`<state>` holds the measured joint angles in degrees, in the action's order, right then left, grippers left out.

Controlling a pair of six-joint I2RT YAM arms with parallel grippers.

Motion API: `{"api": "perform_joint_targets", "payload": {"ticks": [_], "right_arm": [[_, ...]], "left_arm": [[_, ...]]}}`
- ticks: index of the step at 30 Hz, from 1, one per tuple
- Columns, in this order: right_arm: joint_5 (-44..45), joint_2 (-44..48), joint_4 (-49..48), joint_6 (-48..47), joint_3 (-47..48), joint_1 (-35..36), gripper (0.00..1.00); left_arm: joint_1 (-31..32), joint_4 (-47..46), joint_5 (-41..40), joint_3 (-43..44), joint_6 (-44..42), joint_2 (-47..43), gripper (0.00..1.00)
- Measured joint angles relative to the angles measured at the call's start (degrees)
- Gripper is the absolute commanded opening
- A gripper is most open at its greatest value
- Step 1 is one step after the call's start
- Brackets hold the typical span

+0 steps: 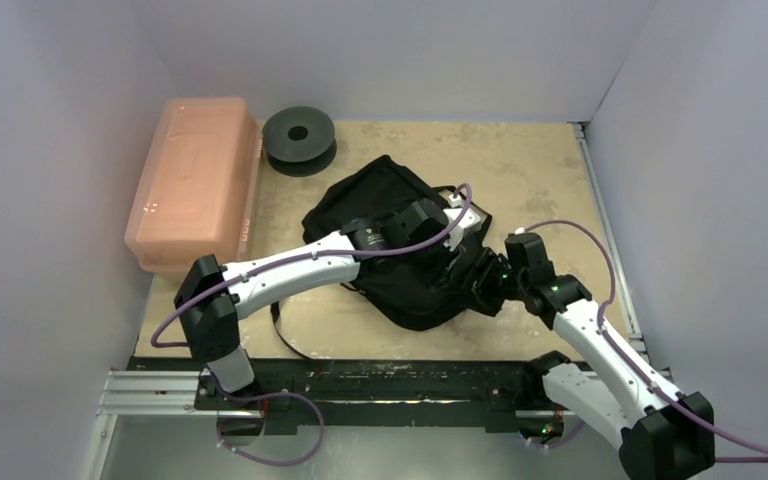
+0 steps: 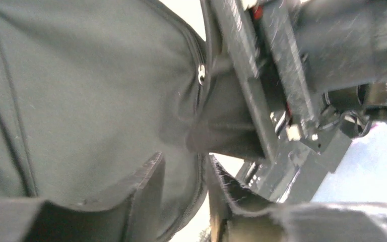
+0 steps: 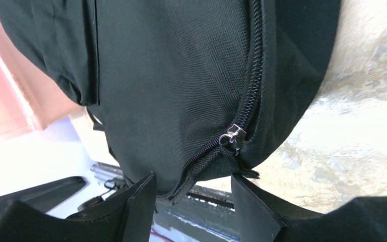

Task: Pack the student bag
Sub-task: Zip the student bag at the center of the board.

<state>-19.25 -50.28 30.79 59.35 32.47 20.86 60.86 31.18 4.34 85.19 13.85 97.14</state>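
Observation:
The student bag (image 1: 390,215), soft black fabric, lies in the middle of the table. My left gripper (image 1: 452,238) is over its right side and my right gripper (image 1: 482,283) is at its near right corner. In the left wrist view the bag (image 2: 80,101) fills the left, with a zip pull (image 2: 201,74). The left gripper (image 2: 186,201) stands slightly open with the bag's zip edge hanging in the gap, and light shows beside it. In the right wrist view the right gripper (image 3: 194,204) is part open around the bag's lower zip edge (image 3: 191,171), just below a silver zip pull (image 3: 232,136).
A pink translucent box (image 1: 195,185) stands at the left beside the wall, and a black round spool (image 1: 299,138) sits behind it to the right. A bag strap (image 1: 282,335) trails toward the black front rail (image 1: 360,385). Walls enclose three sides.

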Motion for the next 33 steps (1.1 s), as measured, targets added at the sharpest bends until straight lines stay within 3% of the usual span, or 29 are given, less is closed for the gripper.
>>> {"api": "perform_joint_targets", "payload": {"ticks": [3, 7, 13, 16, 23, 26, 33], "right_arm": [[3.3, 0.9, 2.3, -0.2, 1.8, 0.1, 0.62], [8.6, 4.0, 5.2, -1.4, 4.3, 0.1, 0.64], [11.1, 6.4, 9.0, -2.6, 4.7, 0.1, 0.66], [10.7, 6.4, 9.9, -3.1, 4.3, 0.1, 0.64], [8.8, 5.7, 10.4, -3.7, 2.0, 0.1, 0.62], [7.9, 5.5, 10.4, -3.8, 2.0, 0.1, 0.61], [7.2, 1.9, 8.9, -3.1, 2.0, 1.4, 0.6]], "left_arm": [[0.1, -1.7, 1.6, -4.1, 0.6, -0.6, 0.54], [0.9, -4.6, 1.9, -12.5, 1.5, -1.6, 0.55], [4.4, -5.3, 0.1, -12.7, 1.5, 0.2, 0.55], [5.6, -5.6, -1.4, -11.5, 1.5, 1.6, 0.44], [4.5, -2.4, -9.2, -7.4, 1.3, 3.9, 0.07], [3.4, -2.2, -10.1, -7.0, 1.3, 3.9, 0.01], [1.8, -2.3, -8.8, -6.9, 1.5, 3.5, 0.0]]}}
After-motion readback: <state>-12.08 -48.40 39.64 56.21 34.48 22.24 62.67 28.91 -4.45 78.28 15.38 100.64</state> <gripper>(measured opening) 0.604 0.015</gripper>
